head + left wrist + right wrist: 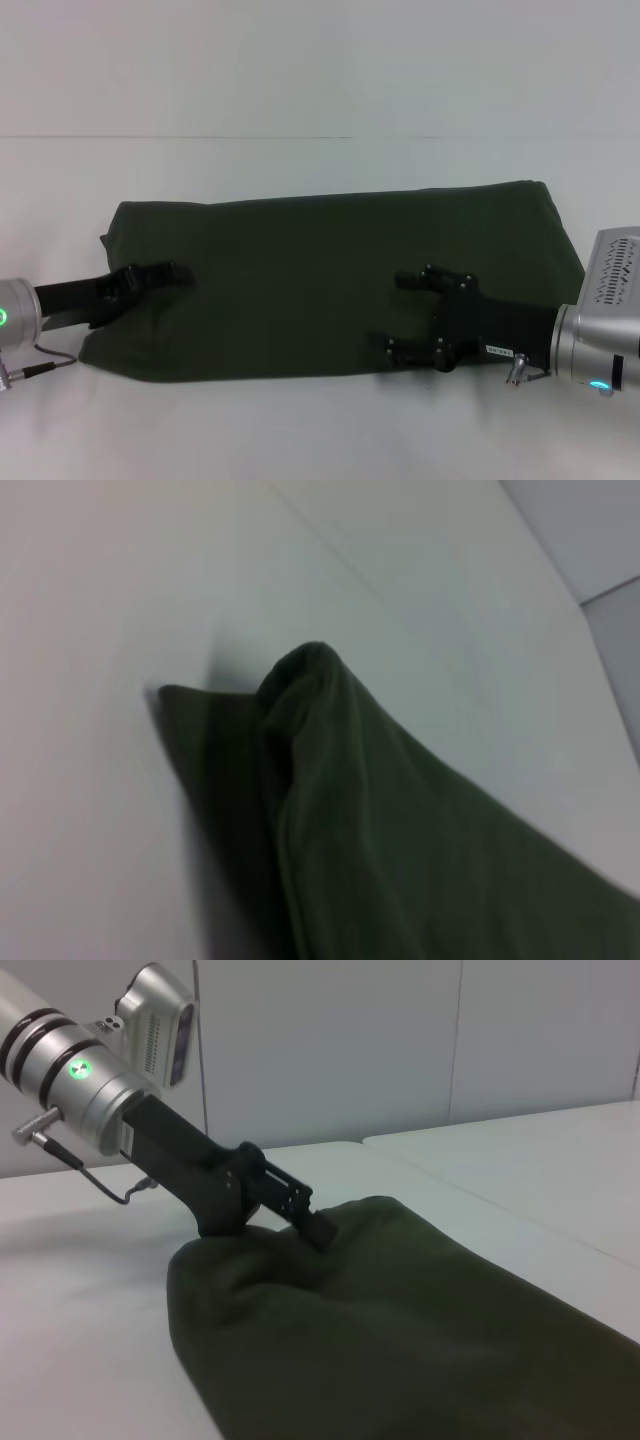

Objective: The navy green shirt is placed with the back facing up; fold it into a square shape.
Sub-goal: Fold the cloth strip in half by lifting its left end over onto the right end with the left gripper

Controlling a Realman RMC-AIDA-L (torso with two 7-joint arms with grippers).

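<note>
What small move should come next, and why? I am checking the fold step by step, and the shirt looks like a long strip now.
Probably close the left gripper on the left end of the navy green shirt and lift it. The shirt lies as a long band across the table, not yet square. That gripper rests on its left end, and the right gripper sits open over the right half.

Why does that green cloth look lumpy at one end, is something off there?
The navy green shirt lies as a long folded band on the table, mostly flat. Its end by the left gripper bunches into a raised hump, with an under-layer sticking out beside it. The right gripper rests open on the other half.
</note>
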